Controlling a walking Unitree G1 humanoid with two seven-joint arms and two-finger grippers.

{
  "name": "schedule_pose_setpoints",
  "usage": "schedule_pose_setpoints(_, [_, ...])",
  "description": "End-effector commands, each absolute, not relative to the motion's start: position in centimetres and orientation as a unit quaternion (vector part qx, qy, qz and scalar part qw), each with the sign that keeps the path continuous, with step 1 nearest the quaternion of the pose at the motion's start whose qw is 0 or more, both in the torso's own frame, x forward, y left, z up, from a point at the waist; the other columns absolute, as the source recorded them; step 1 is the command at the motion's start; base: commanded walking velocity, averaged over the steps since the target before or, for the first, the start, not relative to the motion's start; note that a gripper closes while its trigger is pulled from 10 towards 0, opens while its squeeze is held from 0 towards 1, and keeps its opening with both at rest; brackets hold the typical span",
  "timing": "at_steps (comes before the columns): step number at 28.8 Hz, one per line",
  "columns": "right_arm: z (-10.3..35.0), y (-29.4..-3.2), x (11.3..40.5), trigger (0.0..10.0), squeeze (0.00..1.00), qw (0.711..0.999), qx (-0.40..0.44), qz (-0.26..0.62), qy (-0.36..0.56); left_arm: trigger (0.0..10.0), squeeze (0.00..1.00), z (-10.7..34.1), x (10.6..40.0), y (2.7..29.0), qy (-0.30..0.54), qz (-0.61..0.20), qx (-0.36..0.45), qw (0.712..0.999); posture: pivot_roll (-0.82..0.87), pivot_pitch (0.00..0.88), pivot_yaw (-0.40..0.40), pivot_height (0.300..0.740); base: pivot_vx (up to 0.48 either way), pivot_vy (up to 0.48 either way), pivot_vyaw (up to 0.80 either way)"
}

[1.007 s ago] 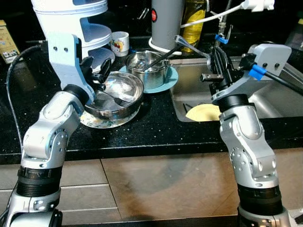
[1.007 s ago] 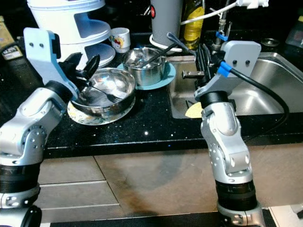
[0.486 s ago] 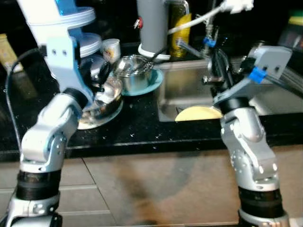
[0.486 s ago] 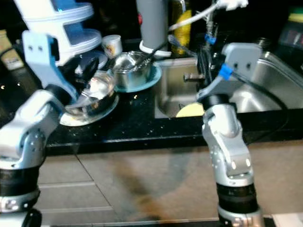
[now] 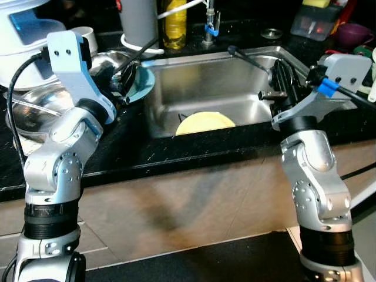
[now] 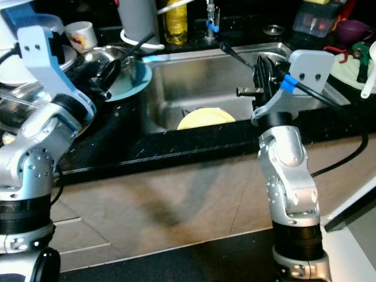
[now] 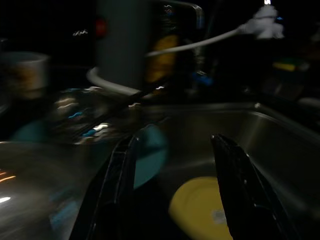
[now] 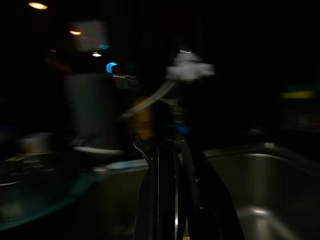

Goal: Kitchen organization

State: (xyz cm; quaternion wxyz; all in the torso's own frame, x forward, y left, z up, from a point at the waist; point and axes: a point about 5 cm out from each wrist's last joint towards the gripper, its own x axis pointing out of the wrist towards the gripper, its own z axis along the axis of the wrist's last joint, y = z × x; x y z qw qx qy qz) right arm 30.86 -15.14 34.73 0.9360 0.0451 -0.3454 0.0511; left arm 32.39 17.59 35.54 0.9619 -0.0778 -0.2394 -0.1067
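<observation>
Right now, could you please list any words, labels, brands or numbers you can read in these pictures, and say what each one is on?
None can be read.
Yellow bottle behind the sink: any label is too blurred.
White mug: printed decoration, no legible words.
Grey canister: a red spot, no readable text.
Yellow plate in the sink: plain.

- We see a home kitchen: steel sink [image 5: 200, 82] set in a black stone surface [image 5: 176, 150], tap [image 5: 208, 23] behind it.
- Yellow plate [image 5: 205, 122] in the sink, steel bowls [image 5: 35, 114], mug [image 6: 80, 34], oil bottle [image 5: 175, 23].
- Dark floor [image 5: 194, 211] below.
</observation>
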Motion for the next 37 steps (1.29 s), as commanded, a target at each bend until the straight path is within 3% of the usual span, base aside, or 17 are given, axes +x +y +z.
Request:
schedule_pose_setpoints(1, [35.2,-14.6,30.5,10.0,0.00,0.932,0.040,0.064,-0.355,10.0,0.00,35.6,32.1,18.3,-0.246,-0.088,-0.058,0.964,-0.02,0.244,0.003,0.740,0.000,0.000,0.00])
schedule_pose_setpoints(17, [34.8,-14.9,30.6,10.0,0.00,0.934,0.049,0.059,-0.348,10.0,0.00,34.8,32.6,18.3,-0.204,-0.088,-0.022,0.975,-0.01,0.243,0.011,0.740,0.000,0.000,0.00])
schedule_pose_setpoints(23, [34.7,-14.9,30.6,10.0,0.00,0.935,0.051,0.059,-0.346,10.0,0.00,34.8,32.6,18.1,-0.199,-0.088,0.033,0.976,0.00,0.246,0.013,0.740,0.000,-0.212,0.00])
schedule_pose_setpoints(27, [34.7,-14.9,30.6,10.0,0.00,0.935,0.052,0.058,-0.346,10.0,0.00,34.5,32.8,18.3,-0.185,-0.083,0.032,0.979,0.00,0.248,0.014,0.740,0.000,-0.480,0.00])
schedule_pose_setpoints(28, [34.6,-14.9,30.6,10.0,0.00,0.935,0.052,0.057,-0.345,10.0,0.00,34.4,32.9,18.5,-0.180,-0.084,-0.008,0.980,0.00,0.249,0.018,0.740,0.000,-0.356,0.00])
schedule_pose_setpoints(37, [34.4,-15.0,30.5,10.0,0.00,0.936,0.057,0.054,-0.342,10.0,0.00,34.2,33.1,18.7,-0.175,-0.084,0.010,0.981,0.01,0.246,0.024,0.740,0.000,0.000,0.00])
